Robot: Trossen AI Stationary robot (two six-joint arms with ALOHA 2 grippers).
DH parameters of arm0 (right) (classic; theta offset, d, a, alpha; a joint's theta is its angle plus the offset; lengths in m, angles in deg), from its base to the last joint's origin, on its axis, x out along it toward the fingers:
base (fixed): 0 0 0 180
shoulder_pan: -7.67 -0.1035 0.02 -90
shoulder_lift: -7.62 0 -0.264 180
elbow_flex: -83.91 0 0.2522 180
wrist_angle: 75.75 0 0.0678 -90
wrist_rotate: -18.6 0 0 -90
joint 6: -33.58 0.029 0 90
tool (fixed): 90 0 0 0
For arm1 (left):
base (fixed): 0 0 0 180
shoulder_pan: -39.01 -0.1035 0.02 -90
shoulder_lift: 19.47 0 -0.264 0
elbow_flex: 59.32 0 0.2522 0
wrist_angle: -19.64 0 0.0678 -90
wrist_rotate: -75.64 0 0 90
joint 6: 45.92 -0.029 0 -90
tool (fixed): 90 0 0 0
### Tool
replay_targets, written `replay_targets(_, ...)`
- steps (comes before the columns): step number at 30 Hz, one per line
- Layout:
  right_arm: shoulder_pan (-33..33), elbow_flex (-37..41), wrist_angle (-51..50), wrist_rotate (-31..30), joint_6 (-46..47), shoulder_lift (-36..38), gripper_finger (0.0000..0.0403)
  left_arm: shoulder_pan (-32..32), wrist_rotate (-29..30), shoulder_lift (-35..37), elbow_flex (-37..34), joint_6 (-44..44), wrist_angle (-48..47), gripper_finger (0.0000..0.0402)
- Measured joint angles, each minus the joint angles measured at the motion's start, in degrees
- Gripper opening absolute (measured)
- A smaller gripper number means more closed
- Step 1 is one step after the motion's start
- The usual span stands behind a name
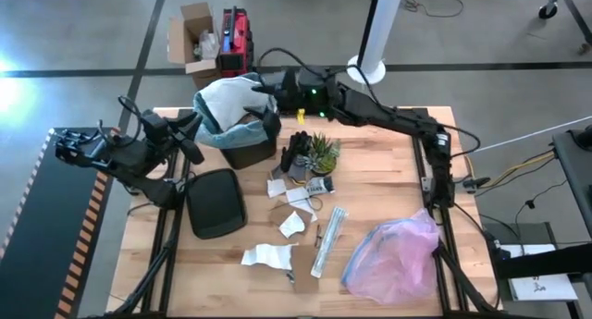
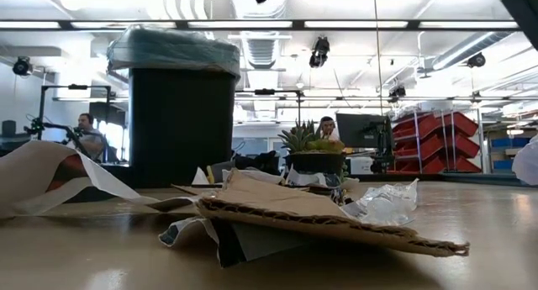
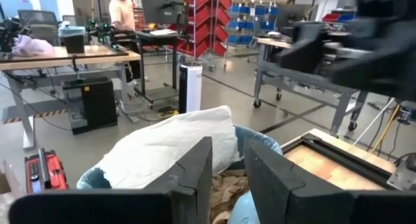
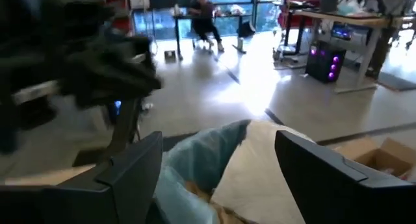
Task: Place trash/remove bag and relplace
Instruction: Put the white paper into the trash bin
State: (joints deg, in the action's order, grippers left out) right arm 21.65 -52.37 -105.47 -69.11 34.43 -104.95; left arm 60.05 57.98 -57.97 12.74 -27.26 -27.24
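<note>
A black bin (image 1: 250, 143) (image 2: 181, 113) stands at the table's far left, lined with the light blue-teal bag (image 1: 208, 125) (image 3: 260, 141) (image 2: 172, 50). A big white sheet of trash (image 1: 229, 97) (image 3: 169, 146) (image 4: 260, 165) sticks up out of it over crumpled brown paper (image 3: 224, 185). My right gripper (image 1: 264, 86) (image 4: 221, 178) hangs open above the bin, its fingers wide apart over the sheet. My left gripper (image 1: 191, 136) (image 3: 227, 178) points level at the bin's left side with a narrow gap between its fingers. More trash (image 1: 268, 256) (image 2: 328, 214) lies on the table. My left gripper comes level from the table's left at the bin's rim. The bag's near rim (image 3: 246, 208) shows low in the gap between the fingers. I cannot tell whether the fingers touch it.
The bin's black lid (image 1: 215, 203) lies flat near my left arm. A potted plant (image 1: 321, 154) (image 2: 311, 151) and a dark object (image 1: 296, 153) stand mid-table. A pink plastic bag (image 1: 393, 259) lies at the near right. A cardboard box (image 1: 194, 37) sits on the floor beyond.
</note>
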Motion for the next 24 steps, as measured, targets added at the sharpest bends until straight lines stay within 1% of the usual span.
replay_targets(2,-1.04,-0.12,-2.06,-2.38,-1.72,0.59,0.0274,0.00,-0.03,0.28,0.00,-0.18,0.02,0.0074)
replay_targets(5,-1.37,0.02,-3.93,-6.38,-0.98,0.48,0.0255,0.00,-0.01,0.72,0.00,-0.18,0.01,0.0074)
replay_targets(9,-1.76,0.13,-2.56,-12.28,0.02,0.06,0.0210,0.00,0.02,1.16,0.00,-0.18,0.17,0.0074)
replay_targets(13,-0.87,2.13,3.65,-17.45,0.04,0.02,0.0141,0.00,0.00,1.76,0.00,0.23,1.00,0.0074)
replay_targets(18,2.60,3.21,11.54,-17.87,2.26,-0.31,0.0028,0.00,0.00,2.42,0.52,0.45,2.67,0.0075)
replay_targets(19,3.34,3.21,12.47,-17.76,2.97,-0.77,0.0014,0.00,0.01,2.46,0.65,0.46,2.89,0.0075)
replay_targets(20,4.20,3.28,12.45,-17.32,3.93,-1.10,0.0009,0.00,0.00,2.50,0.72,0.46,3.10,0.0075)
replay_targets(24,5.97,3.25,13.24,-16.86,7.07,-4.47,0.0017,0.00,-0.01,2.42,0.72,0.47,3.06,0.0075)
